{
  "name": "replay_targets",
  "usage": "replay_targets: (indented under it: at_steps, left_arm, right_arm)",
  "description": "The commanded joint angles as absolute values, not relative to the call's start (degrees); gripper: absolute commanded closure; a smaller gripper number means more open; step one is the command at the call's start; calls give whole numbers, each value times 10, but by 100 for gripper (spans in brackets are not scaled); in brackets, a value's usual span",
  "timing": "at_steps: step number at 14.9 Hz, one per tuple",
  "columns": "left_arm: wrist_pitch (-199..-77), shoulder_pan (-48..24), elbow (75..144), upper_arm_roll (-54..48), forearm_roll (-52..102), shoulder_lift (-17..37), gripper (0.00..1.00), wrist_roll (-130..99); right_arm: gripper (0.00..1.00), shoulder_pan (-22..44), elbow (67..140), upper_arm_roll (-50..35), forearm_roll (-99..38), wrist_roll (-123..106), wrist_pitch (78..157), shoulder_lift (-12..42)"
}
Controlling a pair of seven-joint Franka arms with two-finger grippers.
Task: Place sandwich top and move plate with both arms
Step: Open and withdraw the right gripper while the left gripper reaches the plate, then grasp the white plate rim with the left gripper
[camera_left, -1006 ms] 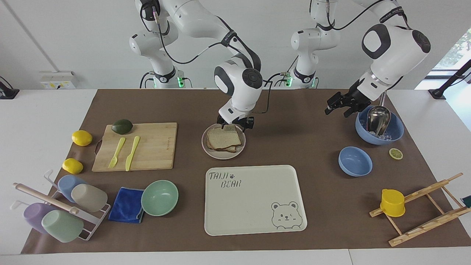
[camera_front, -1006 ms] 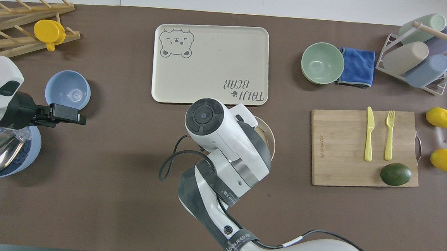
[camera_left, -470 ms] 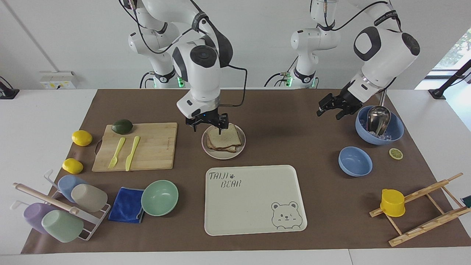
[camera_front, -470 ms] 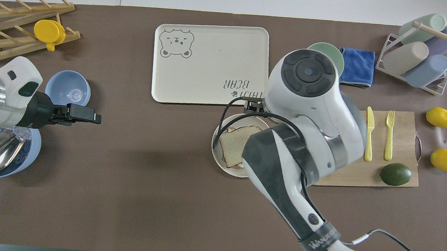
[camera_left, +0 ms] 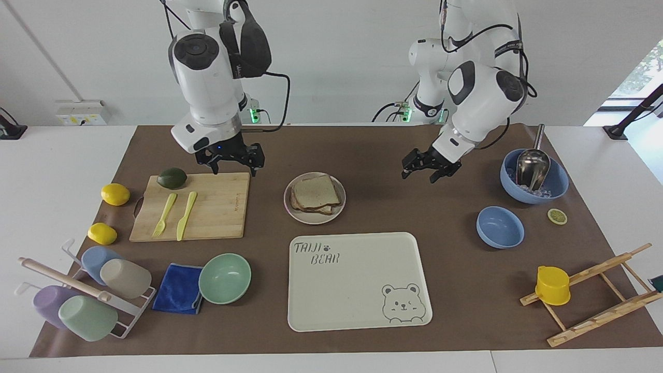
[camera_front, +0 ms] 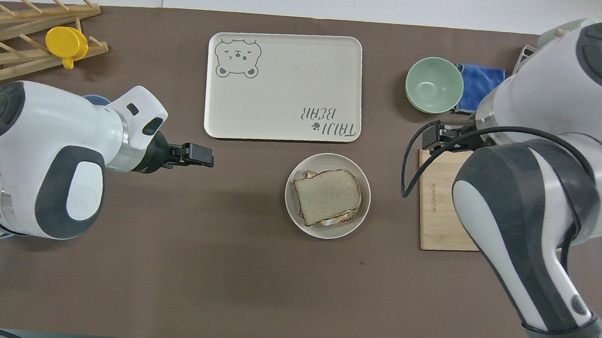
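Observation:
The sandwich top [camera_left: 315, 190] [camera_front: 328, 196] lies flat on another slice on the small round plate [camera_left: 311, 220] [camera_front: 328, 232], which sits mid-table, nearer to the robots than the tray. Nothing touches the bread. My right gripper [camera_left: 231, 159] [camera_front: 431, 140] hangs open and empty over the corner of the cutting board [camera_left: 217, 207] closest to the plate. My left gripper [camera_left: 427, 170] [camera_front: 200, 155] is open and empty too. It hovers over bare mat between the plate and the big blue bowl [camera_left: 559, 189].
A bear-printed tray [camera_left: 357, 280] [camera_front: 285, 84] lies just farther from the robots than the plate. The board carries a fork, a knife and an avocado [camera_left: 172, 177]. A mint bowl [camera_left: 225, 277], a small blue bowl [camera_left: 500, 227], lemons, a cup rack and a wooden rack ring the mat.
The right gripper has drawn back from the sandwich, leaving the top slice on it, and swung over the cutting board. The left gripper has moved from the big blue bowl toward the plate.

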State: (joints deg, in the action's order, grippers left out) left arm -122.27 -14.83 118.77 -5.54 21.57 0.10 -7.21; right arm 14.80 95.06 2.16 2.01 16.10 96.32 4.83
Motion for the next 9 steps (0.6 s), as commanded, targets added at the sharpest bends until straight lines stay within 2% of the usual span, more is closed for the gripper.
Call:
replay_targets:
  at_steps: [1, 9]
  left_arm:
    - [-1306, -217, 1193, -47, 222, 46, 0, -124]
    - [-1422, -303, 1193, -47, 222, 141, 0, -154]
  right_arm:
    - [0, 99, 934, 18, 5, 83, 907, 26]
    - [0, 29, 936, 18, 7, -42, 825, 0]
